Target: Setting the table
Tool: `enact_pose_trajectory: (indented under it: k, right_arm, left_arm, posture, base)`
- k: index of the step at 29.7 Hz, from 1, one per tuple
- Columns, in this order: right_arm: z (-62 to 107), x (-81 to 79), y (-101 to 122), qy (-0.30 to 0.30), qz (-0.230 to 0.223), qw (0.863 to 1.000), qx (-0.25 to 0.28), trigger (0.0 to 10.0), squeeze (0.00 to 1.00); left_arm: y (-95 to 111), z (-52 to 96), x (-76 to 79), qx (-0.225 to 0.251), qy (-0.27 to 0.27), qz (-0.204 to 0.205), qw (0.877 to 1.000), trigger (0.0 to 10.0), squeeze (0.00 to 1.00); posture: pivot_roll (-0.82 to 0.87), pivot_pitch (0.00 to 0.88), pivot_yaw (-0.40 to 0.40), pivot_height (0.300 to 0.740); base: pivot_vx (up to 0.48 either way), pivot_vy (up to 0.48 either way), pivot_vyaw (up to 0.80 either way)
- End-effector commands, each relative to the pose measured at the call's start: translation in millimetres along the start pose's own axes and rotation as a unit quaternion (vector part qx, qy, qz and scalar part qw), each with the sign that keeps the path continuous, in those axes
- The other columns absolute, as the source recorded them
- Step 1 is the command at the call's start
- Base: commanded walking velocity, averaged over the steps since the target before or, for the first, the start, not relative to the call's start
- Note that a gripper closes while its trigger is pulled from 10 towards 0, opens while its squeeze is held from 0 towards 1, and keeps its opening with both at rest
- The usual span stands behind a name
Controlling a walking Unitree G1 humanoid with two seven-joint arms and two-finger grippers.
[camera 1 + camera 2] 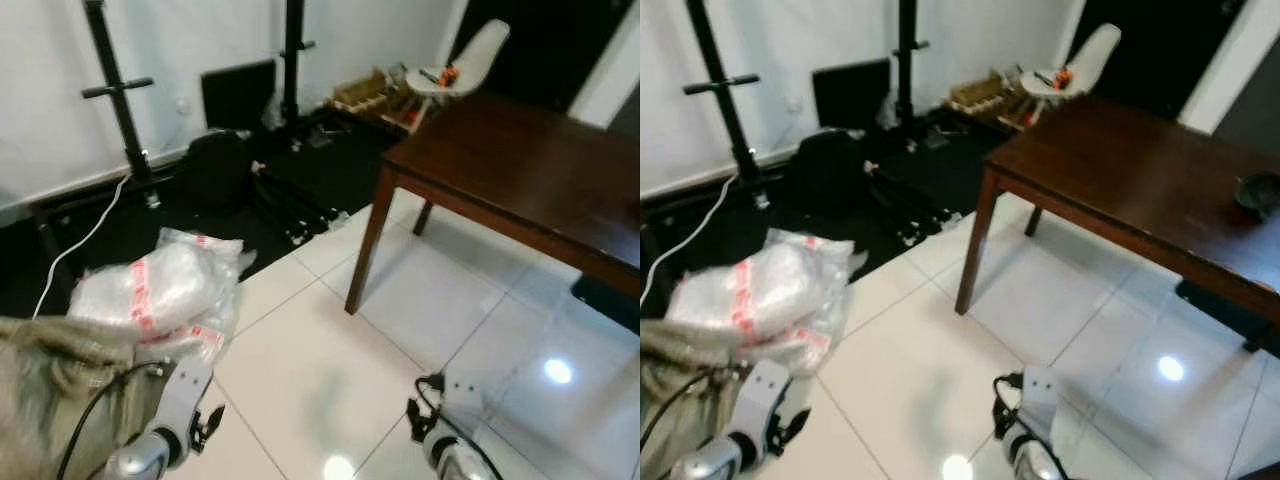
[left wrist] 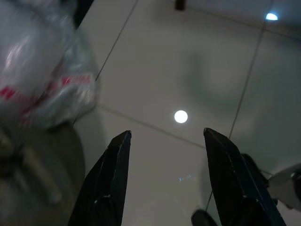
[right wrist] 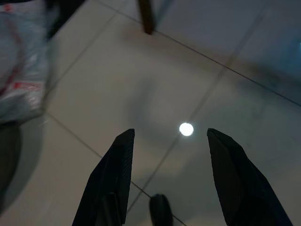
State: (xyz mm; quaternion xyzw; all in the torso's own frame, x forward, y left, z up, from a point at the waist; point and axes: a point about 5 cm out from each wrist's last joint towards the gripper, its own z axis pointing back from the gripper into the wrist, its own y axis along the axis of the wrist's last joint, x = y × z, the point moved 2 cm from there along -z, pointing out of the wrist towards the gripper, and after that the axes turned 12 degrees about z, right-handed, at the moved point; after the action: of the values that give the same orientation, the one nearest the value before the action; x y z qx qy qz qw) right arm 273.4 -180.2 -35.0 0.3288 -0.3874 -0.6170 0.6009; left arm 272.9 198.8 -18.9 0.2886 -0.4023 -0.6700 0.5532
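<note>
Approach step, nothing carried: left gripper (image 2: 162,179) and right gripper (image 3: 167,181) both hang spread and empty over floor tiles (image 1: 330,370). Dark bowl (image 1: 1257,190) sits on wooden table, at (image 1: 520,170) right edge of view. Next: walk to table.

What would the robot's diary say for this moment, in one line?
stage: approaching dark wooden table | left end effector: open, empty, low | right end effector: open, empty, low | dark bowl on table
</note>
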Motion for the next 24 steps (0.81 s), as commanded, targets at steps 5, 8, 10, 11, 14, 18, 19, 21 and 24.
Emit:
enact_pose_trajectory:
  k: [5, 8, 10, 11, 14, 18, 19, 21, 24]
  right_arm:
    - [-0.5, 4.9, 0.9, -0.005, 0.002, 1.0, 0.0, 10.0, 0.0]
    - [-0.8, 4.4, 1.7, -0.005, 0.002, 1.0, 0.002, 10.0, 0.0]
    - [-0.8, 3.9, 1.7, -0.004, 0.002, 1.0, 0.002, 10.0, 0.0]
    - [-0.8, 3.7, 1.7, -0.004, 0.002, 1.0, 0.002, 10.0, 0.0]
    - [-0.9, 3.3, 1.8, -0.003, 0.002, 1.0, 0.002, 10.0, 0.0]
    - [-0.7, 3.6, 1.6, -0.003, 0.002, 1.0, 0.002, 10.0, 0.0]
    - [-0.7, 3.8, 1.6, -0.003, 0.002, 1.0, 0.002, 10.0, 0.0]
    - [-0.7, 4.2, 1.6, -0.004, 0.003, 1.0, 0.002, 10.0, 0.0]
    - [-0.5, 4.7, 1.7, -0.005, 0.002, 1.0, 0.003, 10.0, 0.0]
  left_arm:
    - [1.8, -1.7, 0.6, 0.005, 0.002, 0.017, 1.0, 10.0, 0.0]
    - [4.5, -2.4, 1.1, 0.011, 0.0, 0.022, 1.0, 10.0, 0.0]
    - [5.1, -2.5, 1.3, 0.013, -0.001, 0.022, 1.0, 10.0, 0.0]
    - [5.0, -2.5, 1.4, 0.013, -0.002, 0.022, 1.0, 10.0, 0.0]
    - [4.9, -2.5, 2.4, 0.013, -0.005, 0.021, 1.0, 10.0, 0.0]
    - [4.7, -2.8, 4.0, 0.013, -0.008, 0.019, 1.0, 10.0, 0.0]
    - [4.8, -2.9, 4.4, 0.014, -0.008, 0.018, 1.0, 10.0, 0.0]
    - [4.2, -3.4, 5.1, 0.009, -0.008, 0.007, 1.0, 10.0, 0.0]
    - [4.6, -3.5, 5.8, 0.009, -0.009, 0.003, 1.0, 10.0, 0.0]
  posture:
    - [0.02, 0.021, 0.048, 0.74]
    - [0.03, 0.019, 0.048, 0.74]
    - [0.03, 0.018, 0.048, 0.74]
    - [0.03, 0.018, 0.048, 0.74]
    - [0.02, 0.02, 0.048, 0.74]
    - [0.02, 0.022, 0.048, 0.74]
    - [0.02, 0.023, 0.048, 0.74]
    - [0.02, 0.024, 0.048, 0.74]
    - [0.02, 0.026, 0.049, 0.74]
  base:
    - [0.0, 0.0, -0.8]
    - [0.0, 0.0, -0.8]
    - [0.0, 0.0, -0.8]
    - [0.0, 0.0, -0.8]
    - [0.0, 0.0, -0.8]
    - [0.0, 0.0, -0.8]
    - [0.0, 0.0, -0.8]
    - [0.0, 0.0, -0.8]
    - [0.0, 0.0, -0.8]
